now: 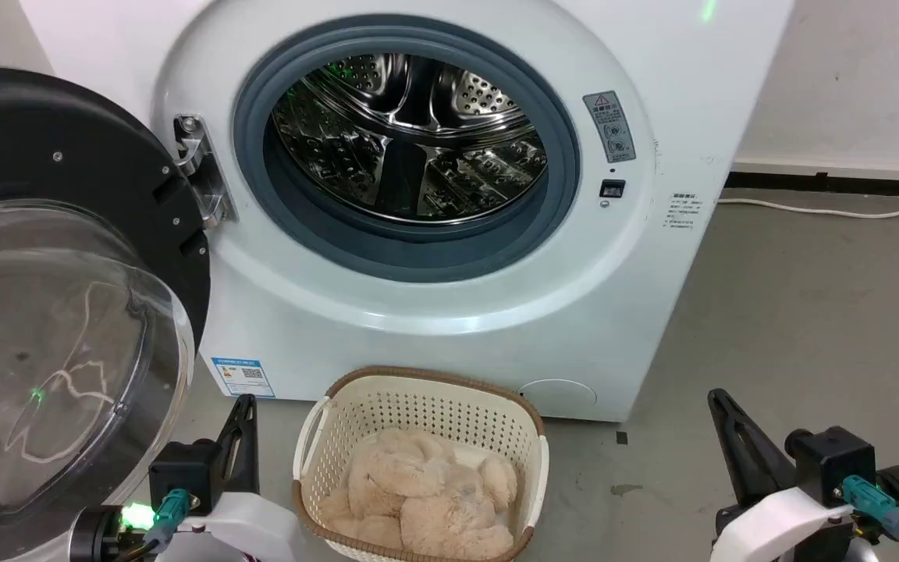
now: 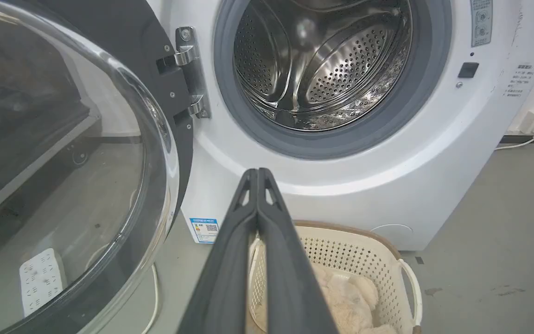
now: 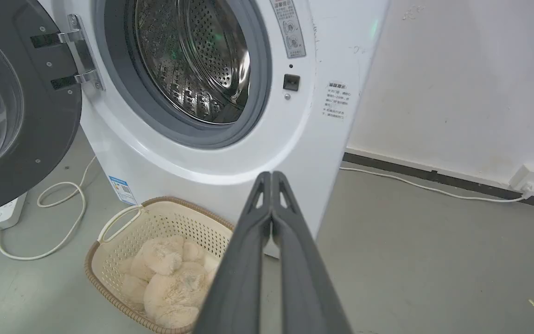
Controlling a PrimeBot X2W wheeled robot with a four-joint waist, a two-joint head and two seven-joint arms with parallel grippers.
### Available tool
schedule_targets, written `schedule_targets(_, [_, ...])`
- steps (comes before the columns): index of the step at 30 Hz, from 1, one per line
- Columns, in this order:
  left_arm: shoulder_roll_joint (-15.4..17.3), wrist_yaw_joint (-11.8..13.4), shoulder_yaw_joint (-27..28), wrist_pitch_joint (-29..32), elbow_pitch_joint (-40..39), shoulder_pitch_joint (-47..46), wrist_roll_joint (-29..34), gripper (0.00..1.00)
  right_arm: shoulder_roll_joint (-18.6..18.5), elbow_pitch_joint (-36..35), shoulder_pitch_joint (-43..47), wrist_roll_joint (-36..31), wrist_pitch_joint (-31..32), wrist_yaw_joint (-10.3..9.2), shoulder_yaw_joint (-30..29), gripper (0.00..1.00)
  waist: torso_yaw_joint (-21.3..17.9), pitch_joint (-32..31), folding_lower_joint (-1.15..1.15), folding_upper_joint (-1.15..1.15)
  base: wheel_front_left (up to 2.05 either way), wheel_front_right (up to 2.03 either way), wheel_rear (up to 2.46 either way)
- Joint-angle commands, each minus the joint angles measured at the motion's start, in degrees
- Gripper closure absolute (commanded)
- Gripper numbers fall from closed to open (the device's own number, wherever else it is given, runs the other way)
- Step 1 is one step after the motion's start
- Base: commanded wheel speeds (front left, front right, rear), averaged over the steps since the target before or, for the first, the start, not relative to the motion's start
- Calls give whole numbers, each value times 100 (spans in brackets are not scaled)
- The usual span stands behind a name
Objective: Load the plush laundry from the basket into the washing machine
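Where the arms are sitting: left gripper (image 2: 257,176) at near left, right gripper (image 3: 271,178) at near right, both hanging low, touching nothing.
fingers: both pairs pressing together tip to tip, gripping nothing.
basket (image 1: 418,375): standing on the grey floor (image 1: 808,312) between the two grippers, slightly farther out.
plush laundry (image 1: 418,499): lying curled inside the basket, covering most of its bottom.
washing machine (image 1: 434,312): standing just beyond the basket, mouth facing the robot.
door (image 1: 67,140): hanging wide open at left, clear window bulging toward the near side.
drum (image 1: 410,133): showing perforated steel inside the grey-blue gasket (image 1: 418,250).
cable (image 1: 832,211): lying along the far right wall base.
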Motion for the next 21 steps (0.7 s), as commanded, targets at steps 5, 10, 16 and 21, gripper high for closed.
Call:
schedule_targets(5, [0, -25, 5, 2, -29, -85, 10, 100, -4, 10, -67, -43, 2, 3, -10, 100, 0, 0, 0, 0, 0, 0, 0])
schedule_targets(10, [0, -25, 5, 2, -29, -85, 10, 100, -4, 10, -67, -43, 2, 3, -10, 100, 0, 0, 0, 0, 0, 0, 0])
schedule_targets(16, [0, -25, 5, 2, -29, -85, 10, 100, -4, 10, -67, -43, 2, 3, -10, 100, 0, 0, 0, 0, 0, 0, 0])
schedule_targets(21, [0, -25, 5, 2, -29, -85, 10, 100, -4, 10, -67, -43, 2, 3, -10, 100, 0, 0, 0, 0, 0, 0, 0])
